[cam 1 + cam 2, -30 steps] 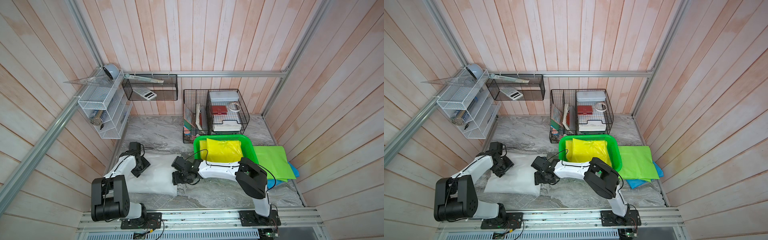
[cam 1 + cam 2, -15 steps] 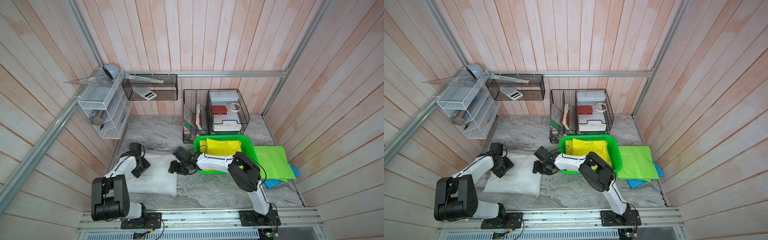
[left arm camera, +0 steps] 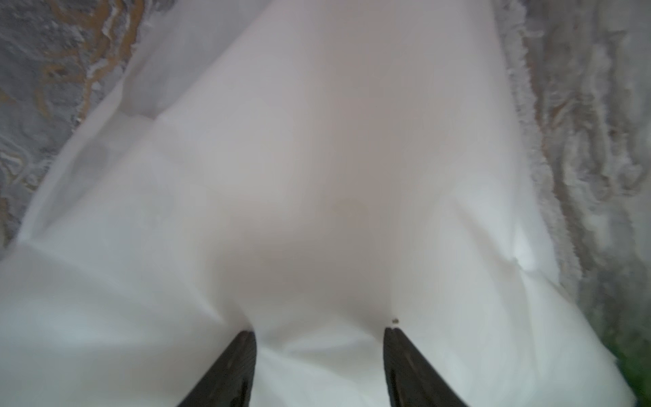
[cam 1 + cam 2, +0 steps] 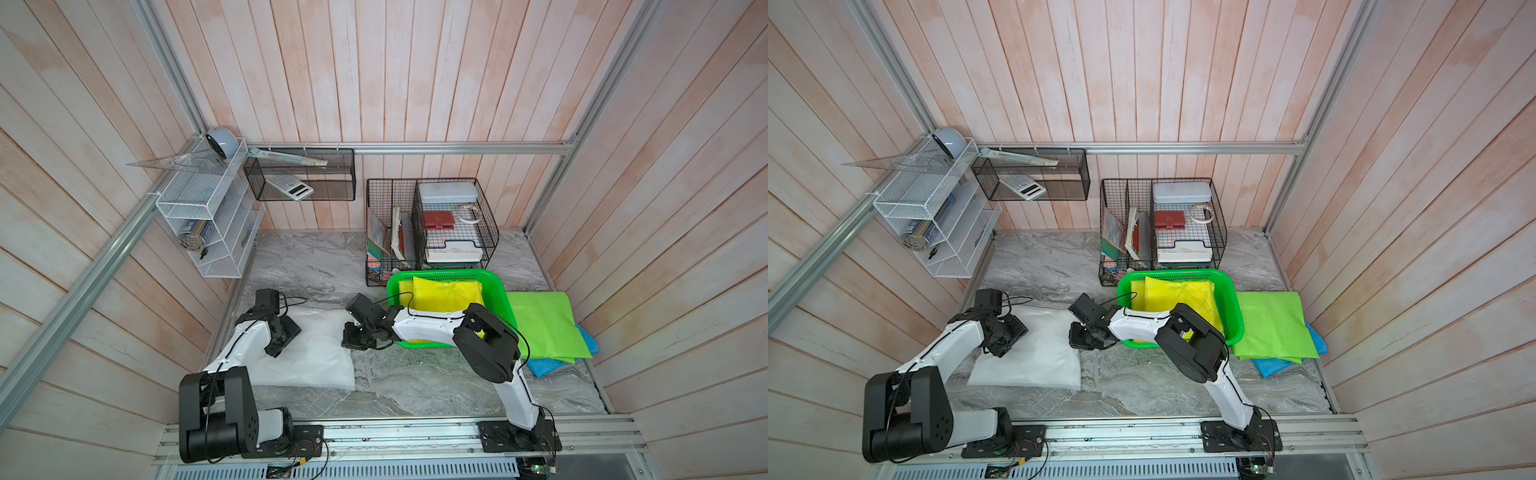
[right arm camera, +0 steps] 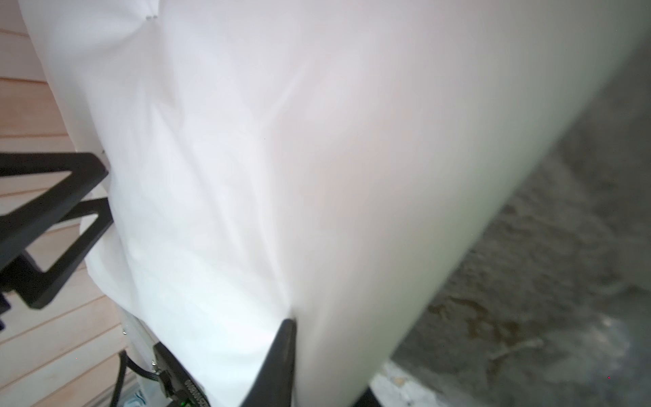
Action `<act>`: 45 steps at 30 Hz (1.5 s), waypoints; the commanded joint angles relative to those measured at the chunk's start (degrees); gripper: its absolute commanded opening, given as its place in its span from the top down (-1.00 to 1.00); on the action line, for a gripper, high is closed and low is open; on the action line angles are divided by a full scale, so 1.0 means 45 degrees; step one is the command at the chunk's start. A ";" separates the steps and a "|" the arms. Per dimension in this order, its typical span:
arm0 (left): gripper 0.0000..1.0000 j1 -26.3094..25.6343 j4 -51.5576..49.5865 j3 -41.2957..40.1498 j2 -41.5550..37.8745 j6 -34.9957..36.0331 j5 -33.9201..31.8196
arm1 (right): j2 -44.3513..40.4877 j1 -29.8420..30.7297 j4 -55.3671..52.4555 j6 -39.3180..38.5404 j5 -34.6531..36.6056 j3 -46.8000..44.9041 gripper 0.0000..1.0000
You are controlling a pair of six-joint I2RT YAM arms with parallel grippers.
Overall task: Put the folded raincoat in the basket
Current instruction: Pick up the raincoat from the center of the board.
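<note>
While white folded plastic raincoat lies on grey marbled bench near bright green perforated plastic basket: right gripper pinches basket-side edge; left gripper spread, tips on opposite side. Best: close left, lift level, clear rim.

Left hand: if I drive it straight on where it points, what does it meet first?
The white folded raincoat: the left hand points down at it, fingertips seemingly touching the fabric.

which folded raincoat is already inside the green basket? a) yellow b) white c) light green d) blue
a: the yellow raincoat lies inside the basket, while the white raincoat is on the table.
</note>
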 commanded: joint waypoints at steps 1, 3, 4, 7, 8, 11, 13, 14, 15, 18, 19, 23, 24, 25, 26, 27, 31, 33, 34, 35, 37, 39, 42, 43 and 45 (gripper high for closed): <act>-0.31 0.0012 0.0377 -0.0099 -0.0972 0.0202 0.0975 | -0.0476 -0.0125 -0.0632 -0.0848 0.0299 -0.0158 0.80; -0.35 0.0011 0.0399 -0.0075 -0.1301 0.0311 0.1189 | -0.0743 -0.0210 -0.1104 -0.1263 0.0328 -0.0075 0.91; -0.36 0.0017 0.0456 -0.0093 -0.1464 0.0303 0.1306 | -0.0915 -0.0263 -0.1534 -0.1486 0.0420 0.0017 0.93; -0.38 0.0024 0.0540 -0.0166 -0.1764 0.0235 0.1931 | -0.1456 -0.0410 -0.2919 -0.2399 0.0664 0.0359 0.99; -0.38 0.0012 0.0499 -0.0177 -0.1827 0.0221 0.2123 | -0.1687 -0.0427 -0.3410 -0.2765 0.0908 0.0459 0.99; -0.38 0.0012 0.0506 -0.0339 -0.2161 0.0207 0.2607 | -0.2119 -0.0506 -0.4743 -0.3668 0.1313 0.0795 0.98; -0.39 0.0007 0.0646 -0.0572 -0.2471 0.0090 0.2854 | -0.2257 -0.0561 -0.5540 -0.4183 0.1530 0.1066 0.98; -0.39 0.0012 0.0791 -0.0734 -0.2642 0.0024 0.3103 | -0.2311 -0.0613 -0.5858 -0.4425 0.1555 0.1145 0.98; -0.39 0.0012 0.0958 -0.0909 -0.2766 -0.0042 0.3285 | -0.2356 -0.0695 -0.6096 -0.4573 0.1551 0.1202 0.98; -0.40 0.0012 0.1541 -0.1538 -0.2947 -0.0209 0.3893 | -0.2586 -0.0988 -0.6638 -0.5059 0.1520 0.1260 0.98; -0.40 -0.0005 0.1655 -0.1698 -0.2928 -0.0261 0.3969 | -0.2681 -0.1087 -0.6824 -0.5252 0.1513 0.1272 0.98; -0.40 0.0002 0.1770 -0.1898 -0.2718 -0.0318 0.3937 | -0.2840 -0.1446 -0.7877 -0.6009 0.1381 0.1610 0.98; -0.40 -0.0025 0.1752 -0.1910 -0.2688 -0.0293 0.3887 | -0.2885 -0.1550 -0.8090 -0.6145 0.1352 0.1630 0.98; -0.40 -0.0042 0.1779 -0.1960 -0.2694 -0.0326 0.3865 | -0.2942 -0.1661 -0.8256 -0.6260 0.1342 0.1623 0.97; -0.40 -0.0047 0.1771 -0.2005 -0.2679 -0.0368 0.3830 | -0.2995 -0.1754 -0.8374 -0.6363 0.1375 0.1572 0.97; -0.40 -0.0079 0.1744 -0.2039 -0.2659 -0.0389 0.3746 | -0.3041 -0.1831 -0.8489 -0.6418 0.1427 0.1538 0.96; -0.40 -0.0425 0.1386 -0.2033 -0.2413 -0.0429 0.3043 | -0.3183 -0.2153 -0.8603 -0.6562 0.1498 0.1426 0.96; -0.40 -0.0812 0.1058 -0.1953 -0.2278 -0.0468 0.2388 | -0.3183 -0.2269 -0.8630 -0.6623 0.1495 0.1450 0.96; -0.40 -0.1030 0.0890 -0.1898 -0.2233 -0.0485 0.2062 | -0.3164 -0.2329 -0.8630 -0.6639 0.1498 0.1457 0.95; -0.40 -0.1229 0.0701 -0.1846 -0.2172 -0.0553 0.1694 | -0.3146 -0.2374 -0.8635 -0.6644 0.1477 0.1450 0.95; -0.40 -0.1475 0.0374 -0.1834 -0.2099 -0.0743 0.1164 | -0.3106 -0.2436 -0.8640 -0.6683 0.1468 0.1465 0.94; -0.40 -0.1705 0.0249 -0.1921 -0.1995 -0.0902 0.0836 | -0.3067 -0.2486 -0.8689 -0.6702 0.1468 0.1526 0.94; -0.40 -0.2107 0.0069 -0.1957 -0.1700 -0.1049 0.0535 | -0.3027 -0.2529 -0.8635 -0.6705 0.1440 0.1552 0.93; -0.40 -0.2237 0.0107 -0.1994 -0.1596 -0.1054 0.0468 | -0.2998 -0.2521 -0.8630 -0.6703 0.1393 0.1553 0.93; -0.40 -0.2332 0.0388 -0.2122 -0.1412 -0.1054 0.0604 | -0.2950 -0.2522 -0.8630 -0.6703 0.1363 0.1575 0.93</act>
